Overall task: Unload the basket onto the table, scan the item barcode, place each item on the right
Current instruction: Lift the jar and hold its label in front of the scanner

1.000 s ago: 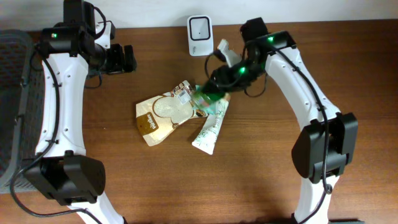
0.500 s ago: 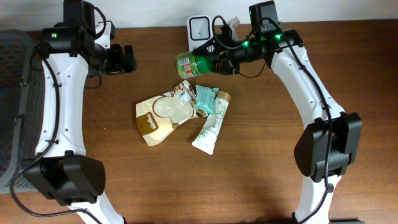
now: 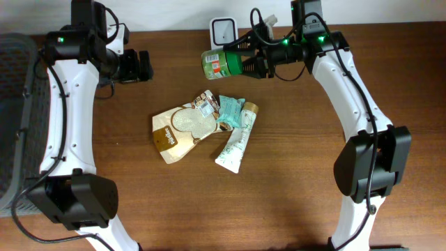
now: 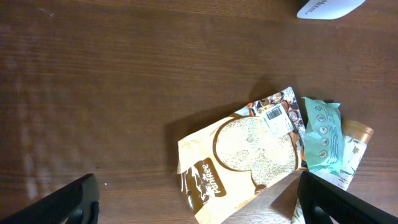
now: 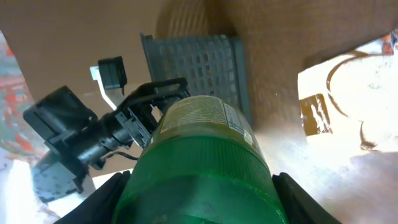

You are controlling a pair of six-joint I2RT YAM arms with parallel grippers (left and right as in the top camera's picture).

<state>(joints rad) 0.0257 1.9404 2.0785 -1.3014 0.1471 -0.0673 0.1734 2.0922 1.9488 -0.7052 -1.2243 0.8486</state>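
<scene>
1. Brown wooden worktop (image 3: 139, 202) carries a white scanner (image 3: 223, 31) at its far edge.
2. Within the last second, the right end effector (image 3: 254, 64) has lifted the green bottle (image 3: 221, 63) off the pile of packets (image 3: 182, 129).
3. It now grips the bottle on its side, in the air just in front of the scanner.
4. The left end effector (image 3: 144, 66) has not moved and hangs wide open, empty.
5. Pickup looks finished and presentation has begun. Whether the barcode faces the scanner window cannot be told.

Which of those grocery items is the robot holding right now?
The green bottle, held sideways in the right gripper; the packets lie loose on the table.
</scene>
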